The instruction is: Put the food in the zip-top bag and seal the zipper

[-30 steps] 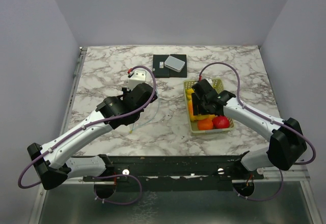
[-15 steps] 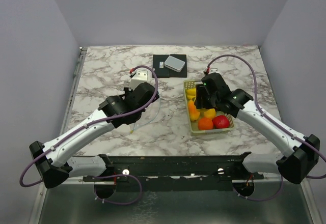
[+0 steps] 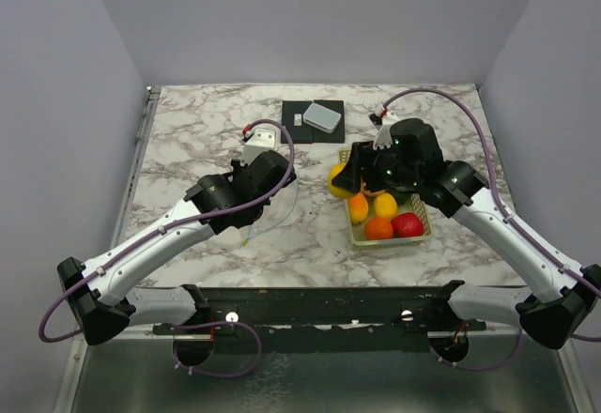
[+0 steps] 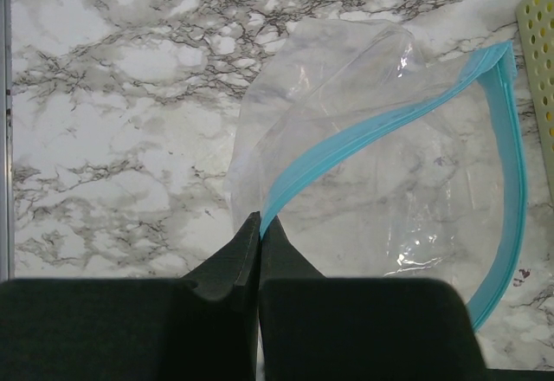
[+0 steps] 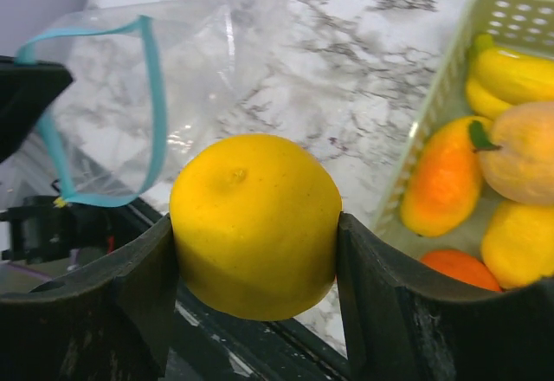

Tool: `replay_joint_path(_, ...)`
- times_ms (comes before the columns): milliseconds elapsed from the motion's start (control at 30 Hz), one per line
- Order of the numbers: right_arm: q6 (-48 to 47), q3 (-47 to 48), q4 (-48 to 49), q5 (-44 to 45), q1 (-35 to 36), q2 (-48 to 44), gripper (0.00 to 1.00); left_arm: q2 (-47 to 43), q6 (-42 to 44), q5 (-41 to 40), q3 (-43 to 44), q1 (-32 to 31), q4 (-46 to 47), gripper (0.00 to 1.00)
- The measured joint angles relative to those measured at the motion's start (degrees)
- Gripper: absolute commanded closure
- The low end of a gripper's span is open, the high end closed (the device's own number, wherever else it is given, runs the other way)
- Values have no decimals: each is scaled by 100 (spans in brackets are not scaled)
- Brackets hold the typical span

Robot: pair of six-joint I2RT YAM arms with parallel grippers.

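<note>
Pinching zipper point(image 4: 363, 134) end with left jaws, holding zip-top bag point(image 4: 346, 69) mouth agape; clamping lemon point(image 5: 255, 225) in right jaws outside basket point(image 5: 450, 87) rim, above bare tabletop point(image 5: 346, 95).

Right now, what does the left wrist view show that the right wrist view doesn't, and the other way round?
Only the left wrist view shows up close the left gripper shut on the zipper at the near end of the mouth. Only the right wrist view shows the right gripper holding a yellow lemon outside the basket, with a banana and orange fruit lying inside it. Both show the zip-top bag with its mouth open, the blue strip, the marble table and a piece of basket wall.
</note>
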Motion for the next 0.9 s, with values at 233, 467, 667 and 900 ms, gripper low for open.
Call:
replay_joint_path(233,260,179,533,-772,146,2,78,2,26,39,0,0,31,100)
replay_joint_path(467,457,468,909,-892,501,177,77,2,26,103,2,0,37,100)
replay_joint_path(667,514,726,1134,-870,883,595,77,2,28,184,37,0,83,100)
replay_joint_path(900,562,807,1191,-667,1255,1121,77,2,28,245,55,0,116,100)
